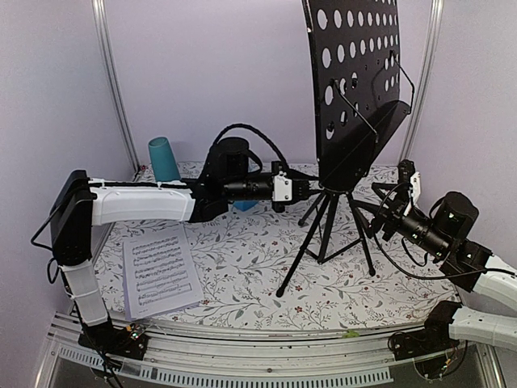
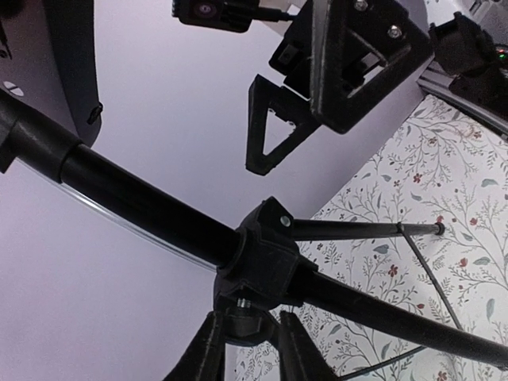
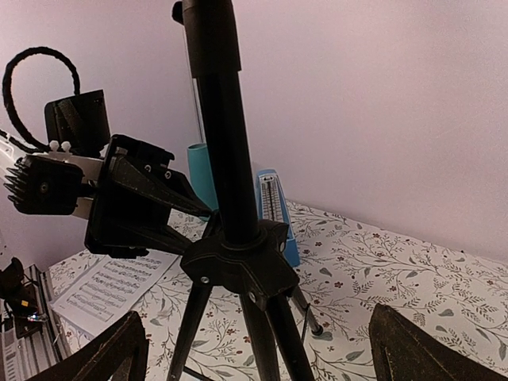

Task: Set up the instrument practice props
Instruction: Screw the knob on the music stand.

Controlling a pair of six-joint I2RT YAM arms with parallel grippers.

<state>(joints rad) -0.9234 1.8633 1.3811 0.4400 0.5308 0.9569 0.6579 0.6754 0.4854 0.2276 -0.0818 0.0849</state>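
Top external view shows the black music stand (image 1: 335, 202) standing up on its three legs, right of the middle. Its holey tray (image 1: 359, 73) sits high in the upper right. The left gripper (image 1: 305, 191) reaches in from the left. Its fingers (image 2: 208, 349) are partly open at the stand's middle joint, where the legs meet. The right gripper (image 3: 266, 349) is wide open, with one finger on each side of the legs, and it holds nothing. The sheet-music pages (image 1: 161, 271) lie flat on the table (image 1: 242, 267) in the lower left, not yet on the tray. The small blue metronome (image 3: 274, 210) stands just beside the teal cup (image 3: 202, 176), far back. I think the stand is about ready. The pages are the big job left, and maybe the metronome needs a new spot too.
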